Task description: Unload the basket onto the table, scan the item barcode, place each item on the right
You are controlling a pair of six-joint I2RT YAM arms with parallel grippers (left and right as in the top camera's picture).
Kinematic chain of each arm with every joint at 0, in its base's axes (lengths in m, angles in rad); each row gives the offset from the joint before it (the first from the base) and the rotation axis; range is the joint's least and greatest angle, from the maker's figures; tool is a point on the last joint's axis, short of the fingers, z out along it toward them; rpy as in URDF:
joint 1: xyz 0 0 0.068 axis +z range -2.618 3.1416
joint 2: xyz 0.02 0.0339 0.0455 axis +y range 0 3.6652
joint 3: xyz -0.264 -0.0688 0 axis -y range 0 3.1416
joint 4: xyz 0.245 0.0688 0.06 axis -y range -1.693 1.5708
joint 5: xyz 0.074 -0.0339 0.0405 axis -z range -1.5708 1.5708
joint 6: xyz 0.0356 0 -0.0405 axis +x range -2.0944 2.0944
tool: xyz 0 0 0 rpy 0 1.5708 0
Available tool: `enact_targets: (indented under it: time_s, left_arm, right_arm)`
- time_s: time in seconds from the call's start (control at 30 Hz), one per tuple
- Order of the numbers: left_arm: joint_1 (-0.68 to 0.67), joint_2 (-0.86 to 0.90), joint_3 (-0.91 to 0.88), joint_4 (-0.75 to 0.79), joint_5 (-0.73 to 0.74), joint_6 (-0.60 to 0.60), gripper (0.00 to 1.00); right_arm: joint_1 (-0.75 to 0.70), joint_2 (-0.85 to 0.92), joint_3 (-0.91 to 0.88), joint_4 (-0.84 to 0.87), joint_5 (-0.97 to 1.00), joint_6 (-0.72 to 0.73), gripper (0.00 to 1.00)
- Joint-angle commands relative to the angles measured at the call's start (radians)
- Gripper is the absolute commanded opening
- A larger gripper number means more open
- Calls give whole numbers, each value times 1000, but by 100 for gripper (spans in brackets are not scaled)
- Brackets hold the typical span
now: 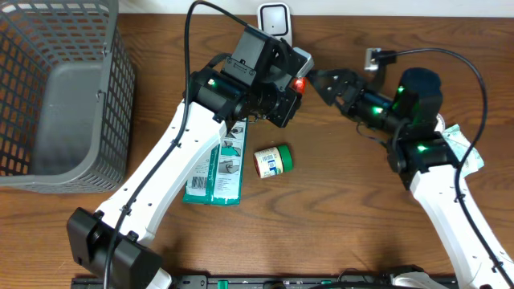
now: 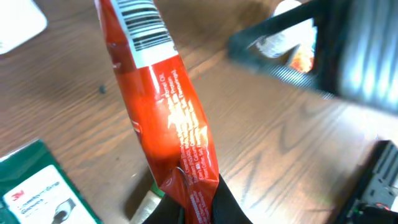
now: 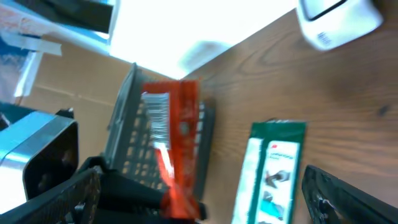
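The item is a red foil packet (image 2: 168, 118) with a white barcode patch (image 2: 144, 30) near its top end. My left gripper (image 2: 208, 208) is shut on its lower end and holds it above the table. In the overhead view the red packet (image 1: 299, 83) shows only as a small patch between the two arms, with the left gripper (image 1: 291, 87) on it. My right gripper (image 1: 323, 80) sits just to the right of it, open. In the right wrist view the right gripper (image 3: 200, 177) has its fingers (image 3: 348, 193) wide apart, clear of the red packet (image 3: 179, 140).
A white scanner (image 1: 275, 19) stands at the table's far edge. A green flat package (image 1: 217, 170) and a small jar (image 1: 273, 160) lie under the left arm. A grey mesh basket (image 1: 56, 96) fills the left side.
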Motion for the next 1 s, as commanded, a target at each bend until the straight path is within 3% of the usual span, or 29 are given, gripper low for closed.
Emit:
enact_targets:
  time_s: [0.0, 0.13, 0.5, 0.73, 0.97]
  left_arm:
    - [2, 14, -7, -2, -74, 64, 7]
    - [-1, 14, -6, -5, -185, 83, 7]
    - [-102, 14, 43, -105, -636, 259, 7]
    - [-161, 5, 43, -113, -437, 218, 7]
    - [-130, -26, 43, -98, -214, 182, 7]
  right_arm:
    - [-63, -3, 4, -32, -18, -117, 99]
    - [-135, -5, 17, -102, -36, -170, 99]
    - [-229, -5, 309, -588, 42, -425, 99]
    - [-228, 3, 332, -676, -126, -436, 99]
    - [-183, 5, 225, -656, -188, -510, 99]
